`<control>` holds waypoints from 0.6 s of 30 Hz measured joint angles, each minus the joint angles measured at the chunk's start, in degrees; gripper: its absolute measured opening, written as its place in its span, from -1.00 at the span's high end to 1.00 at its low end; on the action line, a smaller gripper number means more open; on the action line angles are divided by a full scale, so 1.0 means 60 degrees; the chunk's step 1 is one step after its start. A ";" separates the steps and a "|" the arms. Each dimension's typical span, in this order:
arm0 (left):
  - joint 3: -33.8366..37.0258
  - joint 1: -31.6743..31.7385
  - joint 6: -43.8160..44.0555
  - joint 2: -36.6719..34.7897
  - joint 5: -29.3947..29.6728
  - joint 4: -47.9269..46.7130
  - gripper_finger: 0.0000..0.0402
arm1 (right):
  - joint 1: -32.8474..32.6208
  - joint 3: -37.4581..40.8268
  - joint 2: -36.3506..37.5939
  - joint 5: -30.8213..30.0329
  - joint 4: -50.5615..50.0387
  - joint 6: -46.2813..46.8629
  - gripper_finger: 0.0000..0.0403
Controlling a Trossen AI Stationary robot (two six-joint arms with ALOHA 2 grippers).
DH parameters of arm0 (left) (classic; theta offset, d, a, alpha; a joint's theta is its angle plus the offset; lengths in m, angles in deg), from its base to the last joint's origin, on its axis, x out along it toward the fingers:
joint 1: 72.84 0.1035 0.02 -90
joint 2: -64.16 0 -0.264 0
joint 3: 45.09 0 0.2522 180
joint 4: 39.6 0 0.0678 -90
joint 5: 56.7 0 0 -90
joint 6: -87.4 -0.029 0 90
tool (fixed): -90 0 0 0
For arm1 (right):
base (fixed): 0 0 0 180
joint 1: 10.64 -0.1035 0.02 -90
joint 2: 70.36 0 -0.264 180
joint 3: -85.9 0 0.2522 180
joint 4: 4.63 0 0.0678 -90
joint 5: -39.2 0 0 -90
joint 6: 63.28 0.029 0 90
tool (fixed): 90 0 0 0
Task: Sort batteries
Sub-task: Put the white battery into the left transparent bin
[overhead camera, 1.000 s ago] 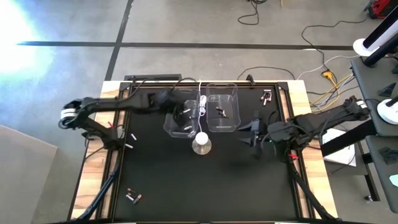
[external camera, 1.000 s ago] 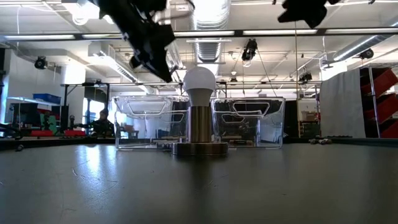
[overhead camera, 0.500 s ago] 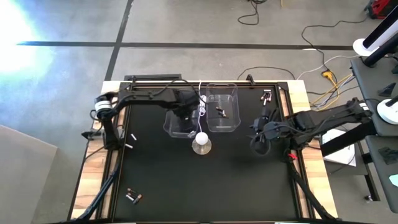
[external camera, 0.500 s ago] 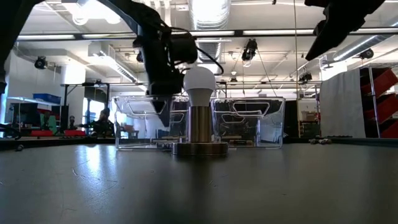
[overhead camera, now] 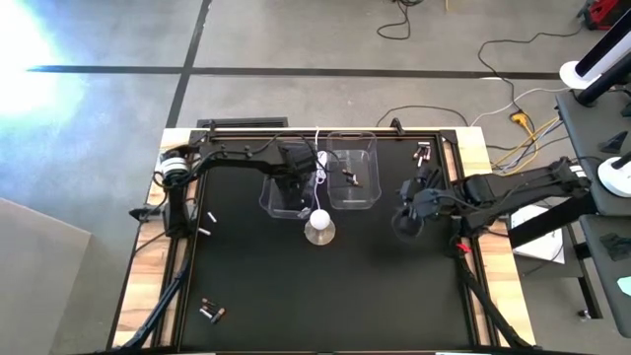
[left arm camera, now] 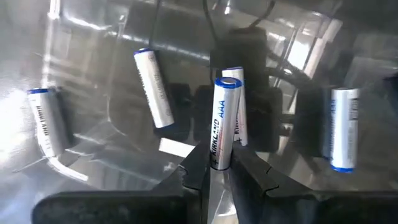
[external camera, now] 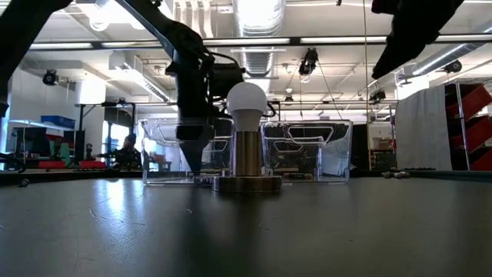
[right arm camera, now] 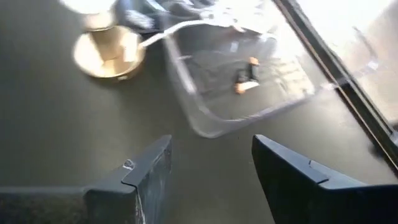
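- Right now left gripper [left arm camera: 216, 177] fingers pinch a white battery [left arm camera: 221, 121] inside the left bin [overhead camera: 279, 202].
- Right gripper [right arm camera: 211, 168] fingers open, empty.
- Loose batteries [overhead camera: 211, 313] left on bench [overhead camera: 345, 286].

My two arms are dark, jointed tubes; the left arm [overhead camera: 232, 156] carries a white-ringed joint (near its base) and thin black cabling. The right arm's [overhead camera: 513, 187] fingers [right arm camera: 292, 180] are matte black wedges, one with a small screw.

The table holds 2 clear bins [overhead camera: 292, 187], 1 lamp [overhead camera: 319, 228], and 2 arms.
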 joint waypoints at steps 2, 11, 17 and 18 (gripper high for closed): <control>-0.0001 0.0023 -0.0108 0.0133 0.0279 0.0033 0.83 | 0.0524 0.0000 -0.0004 -0.0004 -0.0048 0.0182 -0.10; -0.0010 0.0015 -0.0165 0.0167 0.0703 -0.0026 0.75 | 0.5351 0.0000 -0.0650 0.1221 -0.0026 0.0094 -0.23; -0.0047 0.0008 -0.0164 -0.0426 0.0705 -0.0012 0.52 | 0.8599 0.0022 -0.2457 0.2338 0.0969 -0.0121 -0.24; -0.0044 0.0008 -0.0161 -0.0580 0.0705 -0.0005 0.47 | 0.8963 0.0022 -0.2831 0.2642 0.1179 -0.0127 -0.23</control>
